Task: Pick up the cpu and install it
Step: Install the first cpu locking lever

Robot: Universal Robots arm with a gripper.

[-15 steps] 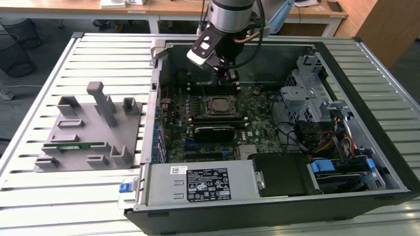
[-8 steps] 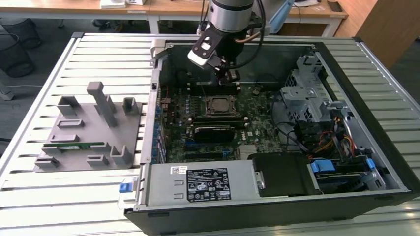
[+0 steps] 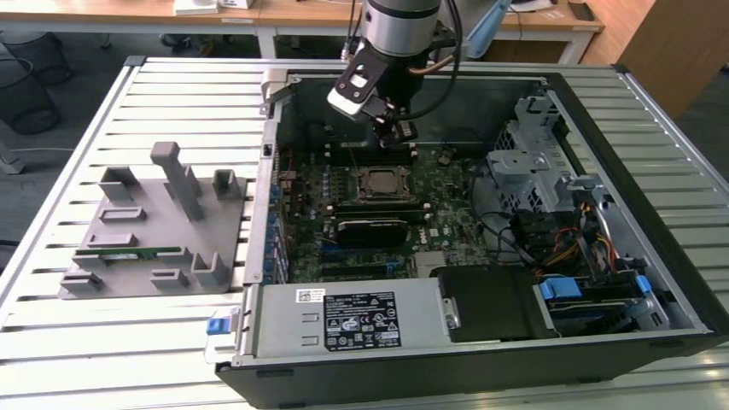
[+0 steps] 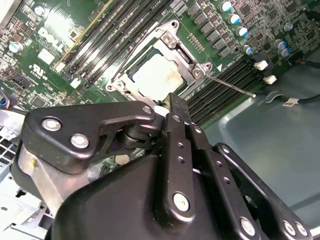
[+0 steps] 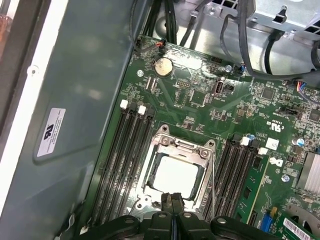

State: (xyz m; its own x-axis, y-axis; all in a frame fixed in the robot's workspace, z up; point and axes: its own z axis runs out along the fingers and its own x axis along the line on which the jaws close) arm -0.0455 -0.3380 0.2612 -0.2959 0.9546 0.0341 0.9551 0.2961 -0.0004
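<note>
The 2 black fingers of the arm's gripper are pressed flat together with nothing between them; in both wrist views they meet in one thin seam, so the gripper carries no part at all. It hangs inside the open black computer case, just above the green motherboard, with its tips close by the edge of the processor socket.

The cpu, a small flat square chip with a pale silver metal top, already lies in that socket, framed by the silver metal retention bracket. From where I stand it looks seated level within the frame, which is why I judge the picking up and setting down to be done. A thin silver locking lever juts out sideways from the bracket over the black memory slots, and whether the frame is fully clamped I cannot tell.

Outside the case, toward the exterior view's left, a grey plastic parts holder sits on the slatted white metal table, with a long green memory stick resting in one of its slots, presumably kept there so each part sits in a known place.
</note>
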